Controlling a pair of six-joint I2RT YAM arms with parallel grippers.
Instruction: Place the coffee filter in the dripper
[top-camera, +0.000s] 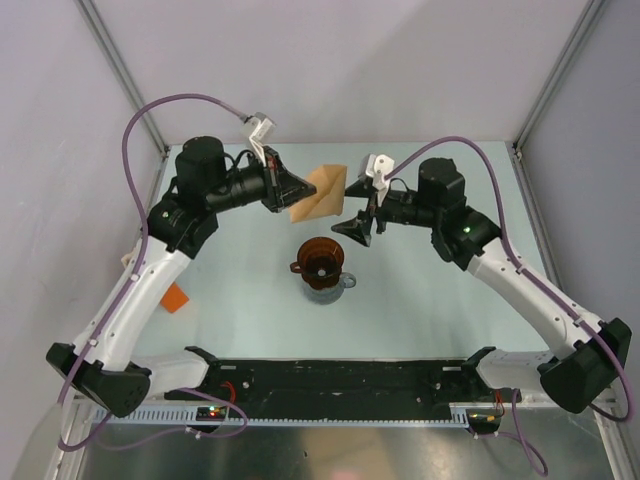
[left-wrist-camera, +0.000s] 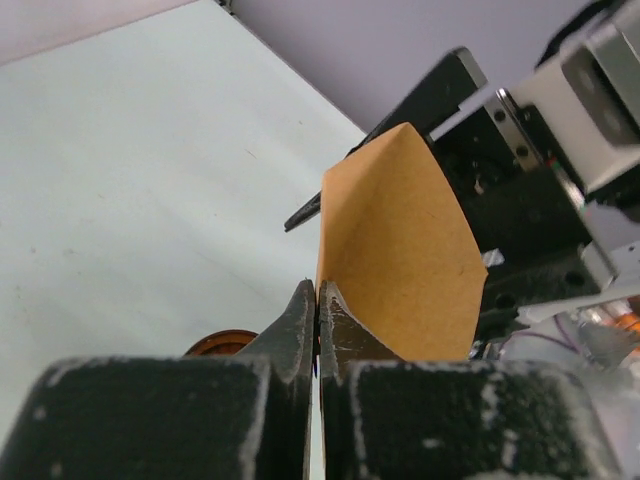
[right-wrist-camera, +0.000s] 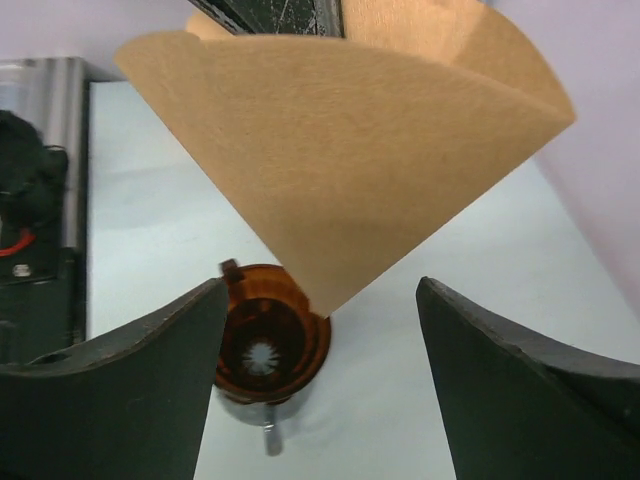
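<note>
Left gripper (left-wrist-camera: 317, 300) pinched the coffee filter (left-wrist-camera: 400, 255) by its edge, poised for lowering into the dripper (right-wrist-camera: 268, 345) beneath; right gripper (right-wrist-camera: 320, 300) gaped empty alongside.

No text, label, brand, number or sign can be read in any of the three views. The coffee filter (right-wrist-camera: 340, 150), close to both wrist cameras, shows only plain tan paper.
</note>
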